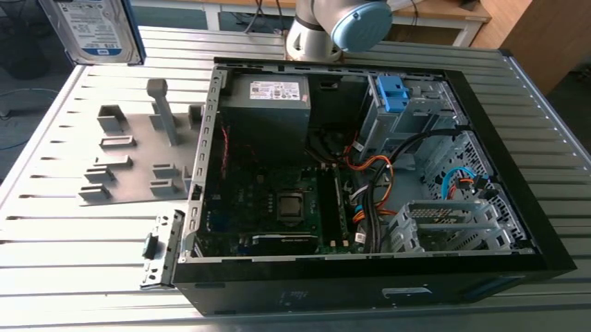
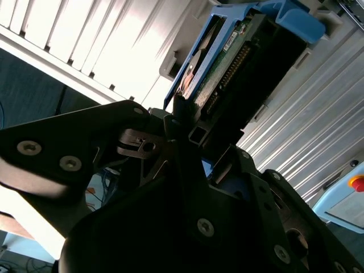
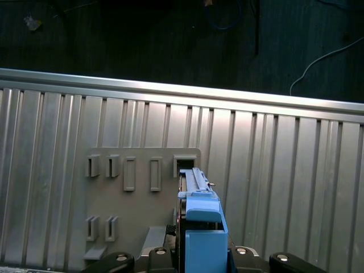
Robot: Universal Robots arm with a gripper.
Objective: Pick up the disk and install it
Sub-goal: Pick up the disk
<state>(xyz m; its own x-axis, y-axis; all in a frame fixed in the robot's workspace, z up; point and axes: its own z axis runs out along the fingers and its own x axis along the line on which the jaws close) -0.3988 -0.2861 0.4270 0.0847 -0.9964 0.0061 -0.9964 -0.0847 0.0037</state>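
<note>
In the exterior view the disk [image 1: 97, 31] hangs above the table's far corner on the exterior view's left, its blue-and-white label facing the camera. Both wrist views show it edge-on in its blue plastic bracket, the disk [image 2: 227, 62] rising out of my gripper [image 2: 187, 136], which is shut on it. From the first wrist view the disk [image 3: 199, 219] sits above the grey holder plate [image 3: 136, 193], lifted clear of the plate's slots. The open computer case [image 1: 517, 131] lies to the exterior view's right of the plate.
Inside the case are a grey power supply [image 1: 268, 97], a silver drive cage with a blue latch [image 1: 392, 93], orange and blue cables [image 1: 378, 180] and another silver cage [image 1: 443, 221]. The grey holder plate [image 1: 138, 152] has upright pegs. The arm's base [image 1: 323, 31] stands behind the case.
</note>
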